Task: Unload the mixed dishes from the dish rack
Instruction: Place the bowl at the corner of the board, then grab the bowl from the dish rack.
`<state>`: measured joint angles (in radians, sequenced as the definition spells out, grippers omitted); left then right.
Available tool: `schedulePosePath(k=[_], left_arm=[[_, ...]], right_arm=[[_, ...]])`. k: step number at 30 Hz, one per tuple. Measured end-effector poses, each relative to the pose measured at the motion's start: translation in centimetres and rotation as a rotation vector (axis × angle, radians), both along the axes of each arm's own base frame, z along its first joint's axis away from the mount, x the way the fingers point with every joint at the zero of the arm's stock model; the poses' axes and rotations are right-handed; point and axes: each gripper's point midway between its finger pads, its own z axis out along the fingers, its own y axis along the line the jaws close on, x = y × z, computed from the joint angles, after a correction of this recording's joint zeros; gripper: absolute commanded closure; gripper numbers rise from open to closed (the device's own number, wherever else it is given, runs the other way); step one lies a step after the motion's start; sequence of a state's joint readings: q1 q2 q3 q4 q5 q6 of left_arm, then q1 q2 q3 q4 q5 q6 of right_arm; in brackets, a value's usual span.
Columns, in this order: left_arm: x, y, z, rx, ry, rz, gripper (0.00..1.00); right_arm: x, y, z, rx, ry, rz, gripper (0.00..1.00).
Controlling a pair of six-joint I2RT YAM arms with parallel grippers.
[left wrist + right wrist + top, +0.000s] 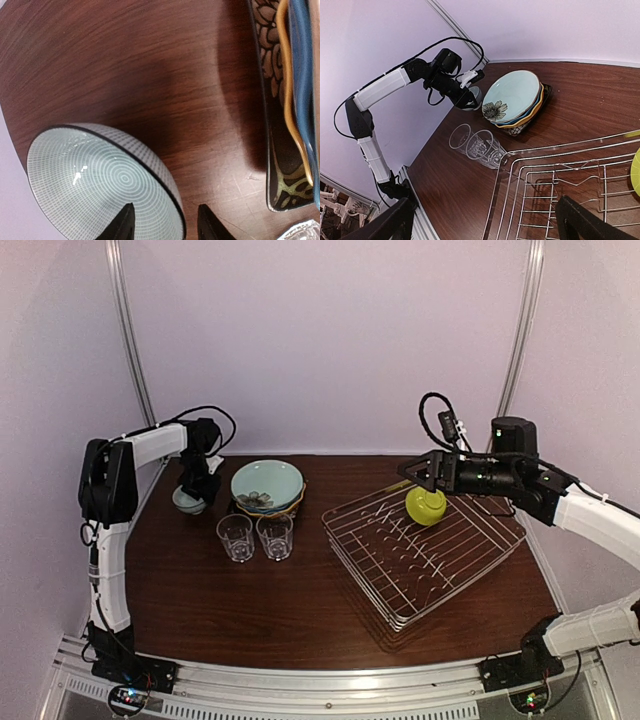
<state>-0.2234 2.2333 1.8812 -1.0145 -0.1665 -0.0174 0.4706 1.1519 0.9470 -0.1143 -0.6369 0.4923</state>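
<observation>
Dark wood-grain bench (200, 600) — silver wire dish rack (440, 570) on right side, skewed, prongs upright. Plate stack (268, 485) and two clear glasses (236, 537) out on bench. Yellow-green bowl (426, 506), glossy and round, sits in rack's far corner just under right tool (415, 472) — jaws spread wide, empty; right arm far nearer. Left tool (167, 222) astride rim of white bowl (90, 180), fine grid pattern; jaws parted, not clamped.

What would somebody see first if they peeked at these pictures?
Probably the bright yellow-green bowl, alone in the silver dish rack on the right, with the right hand open close by. Next, the stack of plates at the back, pale teal on top, with two clear glasses in front. On the left, the left hand straddles the rim of a white bowl.
</observation>
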Motion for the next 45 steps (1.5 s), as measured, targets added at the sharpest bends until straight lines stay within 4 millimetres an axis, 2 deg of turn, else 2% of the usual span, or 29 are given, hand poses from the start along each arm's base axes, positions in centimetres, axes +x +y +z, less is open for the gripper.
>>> schedulePosePath(k=[2,5,7,8,9,12,14,16,20,22,24,27,29,32,35,41,45], left_arm=[[0.0,-0.2,0.0,0.0,0.0,-0.004,0.45],[0.0,-0.4,0.0,0.0,-0.001,-0.004,0.33],[0.0,-0.4,0.1,0.001,-0.004,-0.005,0.18],[0.0,-0.4,0.3,0.0,-0.007,-0.003,0.07],[0.0,-0.4,0.5,-0.002,-0.011,0.0,0.03],[0.2,-0.5,2.3,-0.015,-0.052,0.012,0.03],[0.5,-0.6,4.4,-0.029,-0.1,0.019,0.03],[0.7,-0.9,7.3,-0.062,-0.167,0.025,0.03],[0.9,-2.1,15.4,-0.193,-0.373,0.029,0.03],[0.1,-2.8,20.0,-0.273,-0.493,0.022,0.03],[-0.8,-3.3,23.4,-0.321,-0.588,0.013,0.03],[-1.9,-4.4,26.2,-0.365,-0.674,-0.007,0.03],[-2.5,-5.3,26.6,-0.386,-0.703,-0.019,0.02],[-3.1,-6.1,25.8,-0.409,-0.704,-0.027,0.03],[-3.7,-6.5,25.0,-0.429,-0.696,-0.026,0.03],[-4.1,-7.7,26.9,-0.474,-0.755,-0.048,0.03],[-4.1,-8.4,27.4,-0.493,-0.77,-0.056,0.03]], right_arm=[[0.1,-0.2,-0.3,-0.014,-0.001,-0.01,0.0],[0.3,-0.5,-0.8,-0.043,-0.002,-0.027,0.0],[0.4,-0.9,-1.1,-0.07,-0.005,-0.045,0.0],[0.5,-1.1,-1.2,-0.085,-0.008,-0.057,0.0],[0.6,-1.4,-1.3,-0.098,-0.013,-0.069,0.0],[0.9,-2.2,-1.3,-0.139,-0.034,-0.113,0.0],[1.2,-2.9,-1.5,-0.17,-0.045,-0.147,0.0],[1.6,-3.7,-1.8,-0.205,-0.057,-0.19,0.0],[2.6,-5.4,-2.6,-0.29,-0.075,-0.279,0.0],[3.0,-6.2,-2.8,-0.33,-0.09,-0.322,0.0],[3.4,-6.9,-2.9,-0.365,-0.106,-0.361,0.0],[3.9,-8.0,-3.4,-0.43,-0.13,-0.423,0.0],[4.2,-8.5,-4.1,-0.473,-0.135,-0.454,0.0],[4.9,-8.9,-5.7,-0.545,-0.126,-0.476,0.0],[5.8,-9.0,-8.3,-0.633,-0.097,-0.484,0.0],[7.0,-9.0,-13.9,-0.797,-0.02,-0.466,0.06],[7.8,-9.0,-15.3,-0.855,0.003,-0.469,0.14]])
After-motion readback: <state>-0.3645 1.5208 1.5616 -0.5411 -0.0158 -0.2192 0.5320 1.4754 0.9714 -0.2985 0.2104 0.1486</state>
